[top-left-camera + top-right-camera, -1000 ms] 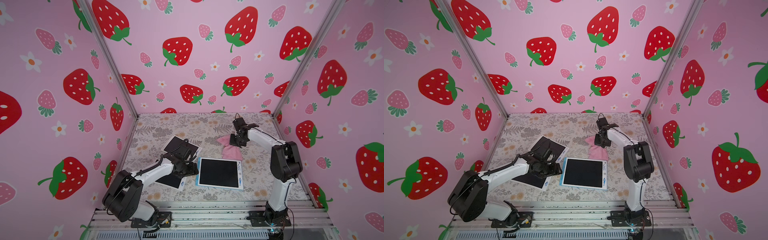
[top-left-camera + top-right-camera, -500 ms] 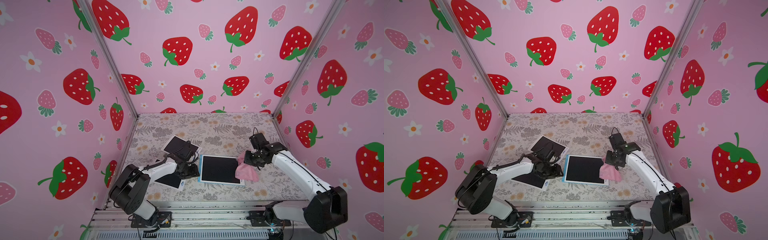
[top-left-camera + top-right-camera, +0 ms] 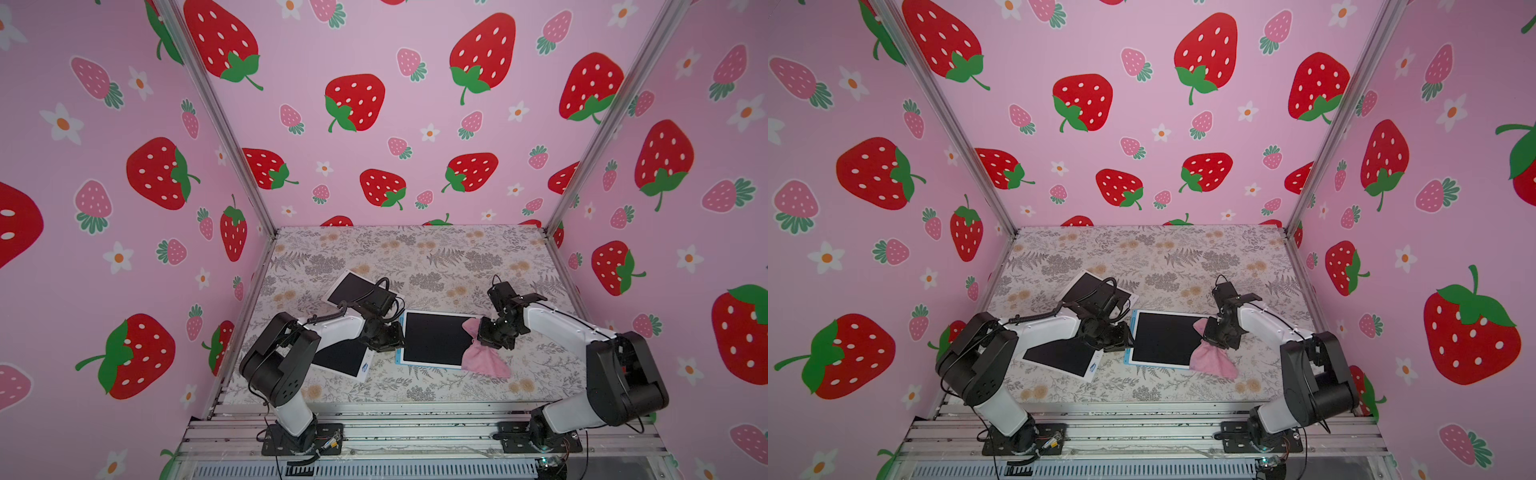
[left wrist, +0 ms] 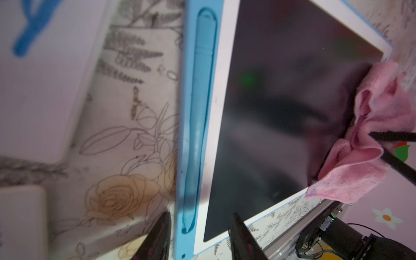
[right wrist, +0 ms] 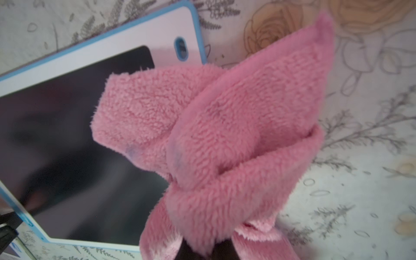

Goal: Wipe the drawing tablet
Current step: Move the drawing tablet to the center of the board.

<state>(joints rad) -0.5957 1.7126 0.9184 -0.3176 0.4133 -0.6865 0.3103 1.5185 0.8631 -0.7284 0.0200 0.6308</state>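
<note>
Right arm travel: we note it has swung from the far part of the tabletop [image 3: 415, 257] down to the near right edge of the drawing tablet [image 3: 432, 338], bringing the pink cloth [image 3: 484, 357] with it.
Right claw [image 3: 490, 338]: clamped tight on a bunched fold of the cloth; in the right wrist view the cloth [image 5: 213, 135] fans out from between the jaws.
Cloth position: in both top views it overlaps the tablet's right border and trails onto the tabletop; the left wrist view shows it [image 4: 364, 139] touching the edge of the dark screen.
Left arm: we record that it has drawn in to the tablet's left edge over the same interval.
Left claw [image 4: 198, 238]: partly open and narrowing; its two fingers [image 4: 157, 236] stand either side of the blue stylus slot [image 4: 198, 112] at the tablet's edge. We cannot tell whether they press on the frame yet.
Tablet location: flat on the tabletop, centre front, between the two arms; screen dark, no marks that we can make out.
Other items: two further tablets [image 3: 353, 286] lie to the left, one partly under the left arm.
Task standing: in our judgement the wipe is at its start, with the cloth at one edge and nearly the whole screen uncovered.
Risk: unless the left claw steadies the tablet, a stroke may slide it.
</note>
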